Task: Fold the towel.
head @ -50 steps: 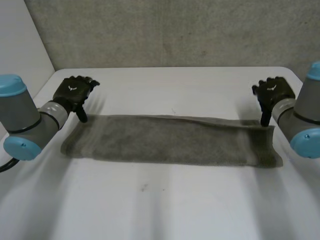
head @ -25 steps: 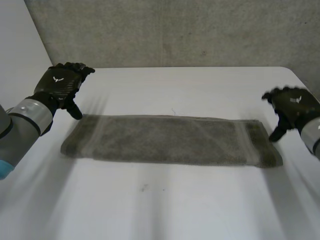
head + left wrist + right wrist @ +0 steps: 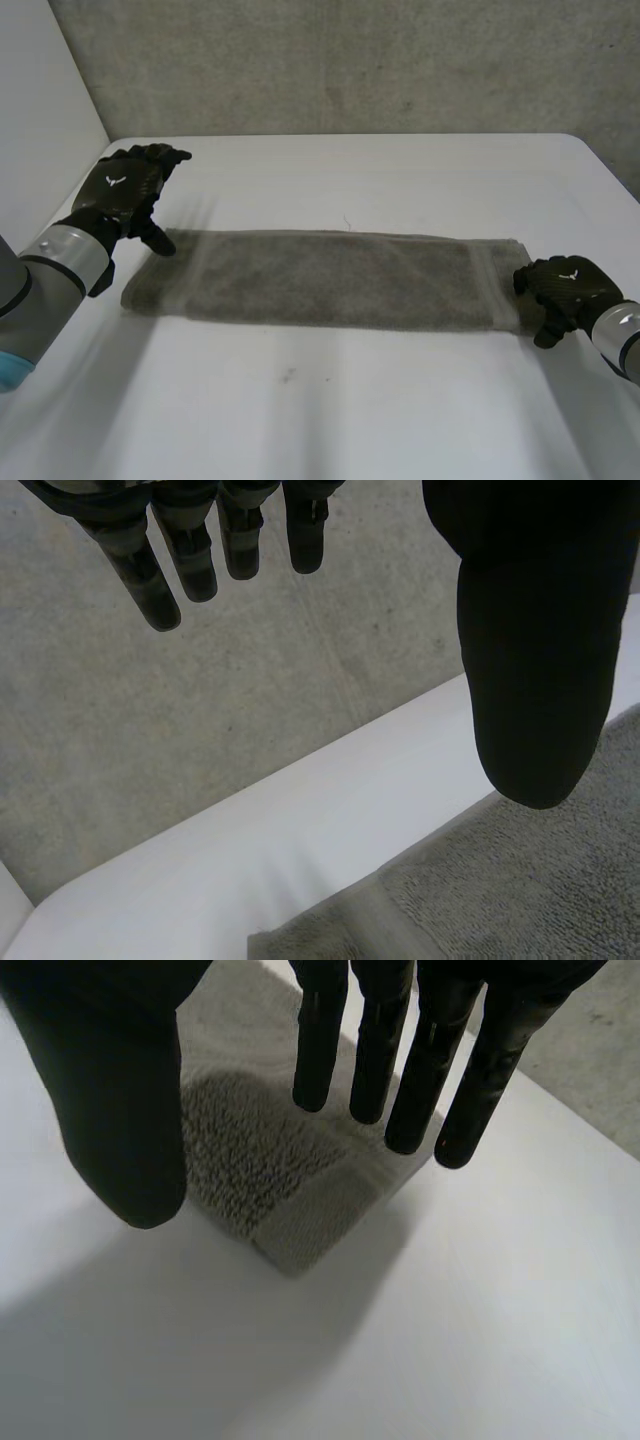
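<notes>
A grey-green towel (image 3: 330, 280) lies flat on the white table (image 3: 350, 420) as a long strip running left to right. My left hand (image 3: 125, 190) hovers over the towel's far left corner, fingers straight and thumb spread, holding nothing. In the left wrist view the thumb (image 3: 540, 630) hangs above the towel (image 3: 520, 890). My right hand (image 3: 565, 288) sits low at the towel's near right corner. In the right wrist view its fingers (image 3: 420, 1050) are straight and the thumb (image 3: 120, 1100) stands apart, with the towel corner (image 3: 270, 1180) lying under the gap between them, not pinched.
A grey concrete wall (image 3: 350, 60) rises behind the table's far edge (image 3: 300, 810). A pale wall panel (image 3: 40, 90) stands at the left. Bare tabletop stretches in front of the towel and behind it.
My right hand has come forward and down from the towel's far right corner to its near right corner. My left hand has drawn back a little at the far left corner.
</notes>
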